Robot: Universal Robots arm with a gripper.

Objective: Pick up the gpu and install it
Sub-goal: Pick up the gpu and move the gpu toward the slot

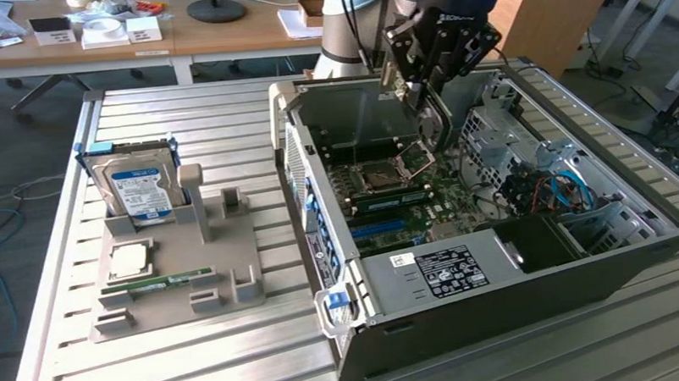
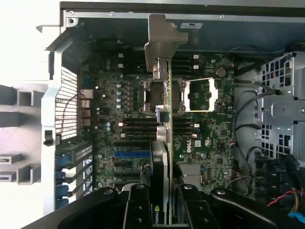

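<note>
A: Where do you find the gpu [image 2: 165, 119], the thin dark circuit card with a pale metal end bracket?

B: Look between the black fingers [image 2: 138, 210] of the gripper [image 2: 161, 212]. The jaws are clamped on the card, which you see edge-on over the green motherboard [image 2: 119, 95], inside the open dark grey computer case [image 1: 491, 321].

A: And beside the case?

B: In the exterior view, note the grey plastic holder [image 1: 223, 245] on the slatted metal table [image 1: 178, 111], at the exterior view's left. It carries the upright silver hard drive with a blue label [image 1: 142, 185] and a narrow green memory stick [image 1: 162, 284], well apart from the gripper
</note>
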